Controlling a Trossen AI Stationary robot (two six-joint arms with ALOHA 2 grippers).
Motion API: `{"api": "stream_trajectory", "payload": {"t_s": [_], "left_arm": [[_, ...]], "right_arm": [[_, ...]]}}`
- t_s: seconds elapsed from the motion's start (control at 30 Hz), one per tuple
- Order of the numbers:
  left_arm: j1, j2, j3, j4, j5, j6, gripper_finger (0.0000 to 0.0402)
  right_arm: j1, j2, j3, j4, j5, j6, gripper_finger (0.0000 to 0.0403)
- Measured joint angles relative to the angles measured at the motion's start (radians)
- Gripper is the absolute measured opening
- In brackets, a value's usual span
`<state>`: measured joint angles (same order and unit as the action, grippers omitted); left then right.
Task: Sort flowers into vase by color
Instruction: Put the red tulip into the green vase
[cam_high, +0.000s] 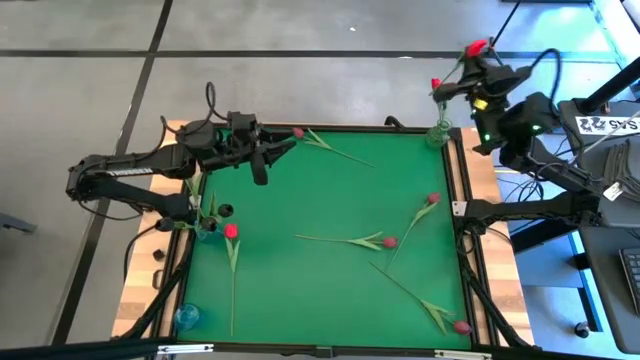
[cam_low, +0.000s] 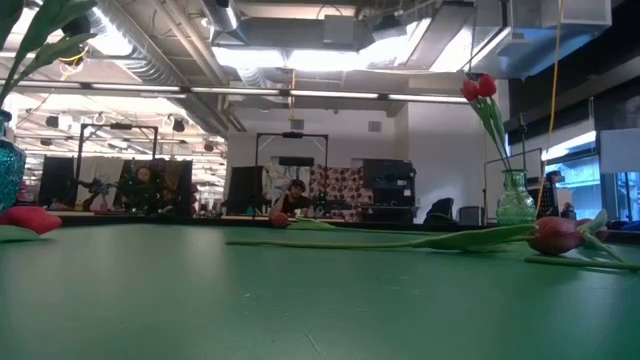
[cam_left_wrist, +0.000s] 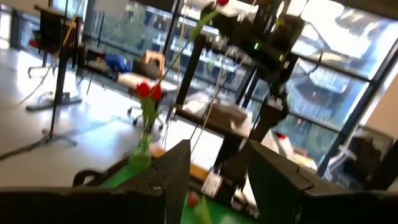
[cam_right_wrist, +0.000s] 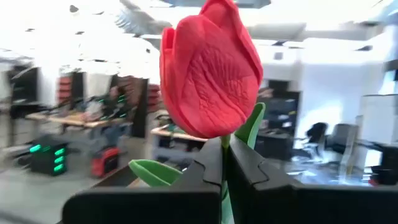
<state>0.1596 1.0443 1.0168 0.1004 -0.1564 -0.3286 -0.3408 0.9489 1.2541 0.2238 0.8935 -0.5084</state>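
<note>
Your right gripper (cam_right_wrist: 224, 163) is raised beyond the green mat's (cam_high: 320, 250) far right corner, fingers pinching a bright red artificial tulip (cam_right_wrist: 208, 71) upright; your left gripper (cam_high: 285, 147) reaches along the far edge, fingers spread, empty.

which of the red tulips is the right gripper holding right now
The bright red tulip clamped by its stem between the right gripper's fingers, raised beyond the mat's far right corner. The other loose ones lie flat on the green mat.

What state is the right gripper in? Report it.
Shut on a red tulip: the right gripper pinches its stem just below the head, fingers nearly touching.
</note>
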Motion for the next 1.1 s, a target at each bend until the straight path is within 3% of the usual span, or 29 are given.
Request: {"api": "stream_trajectory", "payload": {"t_s": [0.23,0.5,0.8,1.1], "left_arm": [[0.000,0.000,0.000,0.045,-0.021,0.001,0.0151],[-0.001,0.000,0.000,0.047,-0.020,-0.002,0.0151],[-0.008,0.000,0.000,0.047,-0.019,-0.008,0.0151],[-0.008,0.000,0.000,0.046,-0.019,-0.002,0.0151]], "right_arm": [[-0.068,0.009,-0.013,0.059,0.136,-0.109,0.0001],[-0.199,-0.024,-0.153,0.081,0.105,0.013,0.0001],[-0.196,-0.028,-0.172,0.071,0.135,0.032,0.0003],[-0.196,-0.045,-0.183,-0.066,0.199,0.112,0.0002]]}}
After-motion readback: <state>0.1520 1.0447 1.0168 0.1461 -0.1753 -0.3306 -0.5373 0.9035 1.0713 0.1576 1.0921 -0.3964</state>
